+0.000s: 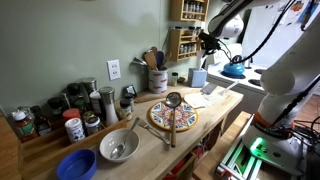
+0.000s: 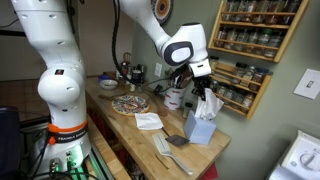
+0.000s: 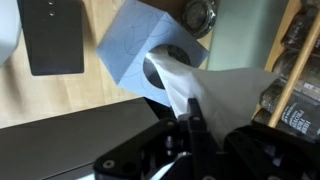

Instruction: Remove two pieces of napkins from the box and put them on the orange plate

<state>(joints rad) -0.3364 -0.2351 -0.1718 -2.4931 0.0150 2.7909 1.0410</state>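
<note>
A blue napkin box (image 3: 135, 50) stands on the wooden counter; it shows in both exterior views (image 1: 198, 76) (image 2: 200, 131). A white napkin (image 3: 215, 88) rises from its round opening up to my gripper (image 3: 190, 125), which is shut on it just above the box. In the exterior views the gripper (image 2: 205, 100) (image 1: 208, 44) hovers over the box with the napkin (image 2: 209, 110) stretched below it. The orange patterned plate (image 1: 180, 122) (image 2: 130, 103) lies further along the counter. Another white napkin (image 2: 148, 121) lies flat on the counter between plate and box.
A ladle (image 1: 172, 104) rests across the plate. A white bowl (image 1: 118, 146), a blue bowl (image 1: 77, 165), spice jars (image 1: 73, 127) and a utensil holder (image 1: 157, 79) crowd the counter. A spice rack (image 2: 250, 35) hangs behind the box. A flat black object (image 3: 55, 35) lies nearby.
</note>
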